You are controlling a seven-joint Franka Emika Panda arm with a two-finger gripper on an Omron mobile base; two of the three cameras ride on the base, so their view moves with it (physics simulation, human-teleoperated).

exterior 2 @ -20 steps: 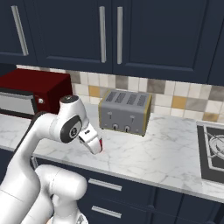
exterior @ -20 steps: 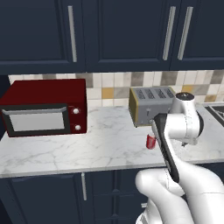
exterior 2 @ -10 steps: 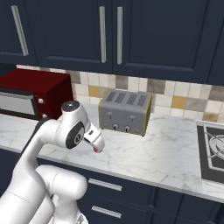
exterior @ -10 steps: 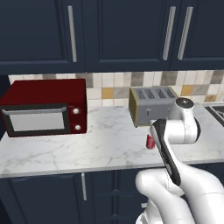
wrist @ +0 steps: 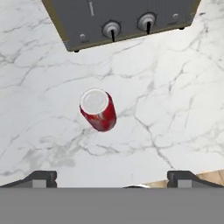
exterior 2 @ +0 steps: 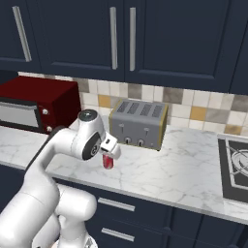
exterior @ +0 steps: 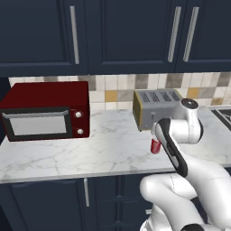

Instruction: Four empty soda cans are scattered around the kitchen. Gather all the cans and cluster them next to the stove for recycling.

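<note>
Soda can (wrist: 98,109) (red, upright) stands on the marble counter (wrist: 175,87) before the toaster (wrist: 118,17); gripper (wrist: 111,178) hovers above, jaws apart.

- My left base view is looking forward and down from behind the arm, taking in the counter (exterior: 67,155), microwave (exterior: 45,110) and toaster (exterior: 155,108).
- My right base view is sharing that toaster, from the other side.
- My hand view is looking straight down, close over the can (wrist: 99,109).
</note>
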